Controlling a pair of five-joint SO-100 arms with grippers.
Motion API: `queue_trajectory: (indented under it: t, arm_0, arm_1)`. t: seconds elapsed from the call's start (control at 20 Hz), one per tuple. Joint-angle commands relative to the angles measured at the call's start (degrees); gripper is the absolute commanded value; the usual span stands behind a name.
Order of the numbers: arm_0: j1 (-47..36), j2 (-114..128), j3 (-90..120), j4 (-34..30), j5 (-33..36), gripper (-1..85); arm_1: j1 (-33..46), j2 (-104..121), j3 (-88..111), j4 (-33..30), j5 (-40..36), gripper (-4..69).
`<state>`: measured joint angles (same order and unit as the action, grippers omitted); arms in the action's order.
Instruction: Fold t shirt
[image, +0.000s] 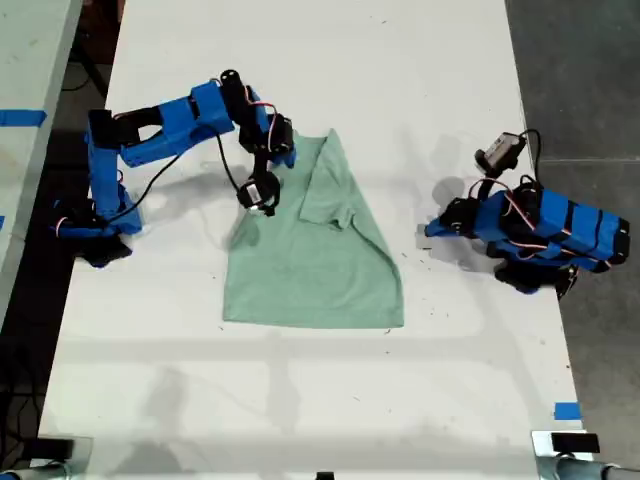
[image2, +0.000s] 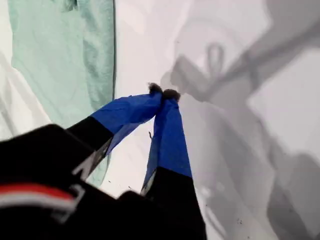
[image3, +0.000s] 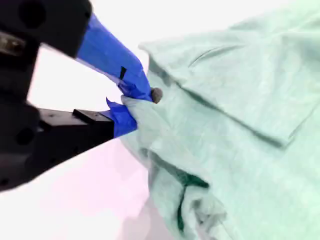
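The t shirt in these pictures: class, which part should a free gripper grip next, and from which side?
Probably the t shirt's lower corner toward the exterior view's right. It lies flat and bare near my first gripper, which is shut and empty over the table. Come in low from that right side. My second gripper already pinches the opposite upper edge.

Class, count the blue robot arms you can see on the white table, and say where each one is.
2. One arm is at the exterior view's left, reaching onto the t shirt. The other arm sits folded at the exterior view's right, off the cloth.
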<state>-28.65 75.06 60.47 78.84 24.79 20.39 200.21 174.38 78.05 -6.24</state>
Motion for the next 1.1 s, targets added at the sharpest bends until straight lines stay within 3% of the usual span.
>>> queue_trajectory:
  t: [0.0, 0.2, 0.3, 0.5, 0.6, 0.7, 0.85, 0.9, 1.05]
  arm_0:
    - [3.9, 1.4, -4.6, -7.5, -1.3, 19.1]
    - [3.1, 16.4, -3.7, -8.2, 0.0, 13.8]
    - [1.5, 28.7, -1.8, -5.9, 0.7, -0.1]
    - [1.5, 58.9, 13.2, -3.8, 0.9, -0.1]
    - [6.6, 79.1, 36.9, -11.4, -2.9, -0.1]
    - [13.4, 100.3, 65.9, -24.0, -8.3, -0.1]
    - [17.3, 119.2, 103.2, -39.6, -11.9, -0.1]
    - [16.9, 124.1, 111.8, -41.5, -11.9, -0.1]
    - [12.7, 131.4, 124.6, -35.2, -9.1, -0.1]
  arm_1:
    - [-0.4, 0.9, 2.1, -1.7, -1.3, 0.4]
    - [-0.4, 0.9, 2.1, -1.7, -1.5, 0.4]
    - [-0.4, 0.9, 2.1, -1.7, -1.5, 0.4]
    - [-0.4, 0.9, 2.1, -1.7, -1.5, 0.4]
    - [-0.4, 0.9, 2.1, -1.7, -1.5, 0.4]
    - [-0.4, 0.9, 2.1, -1.7, -1.3, 0.4]
    - [-0.4, 0.9, 2.2, -1.7, -1.1, 0.4]
    - [-0.4, 0.9, 2.2, -1.7, -1.1, 0.4]
    - [-0.3, 0.9, 2.3, -1.7, -1.0, 0.4]
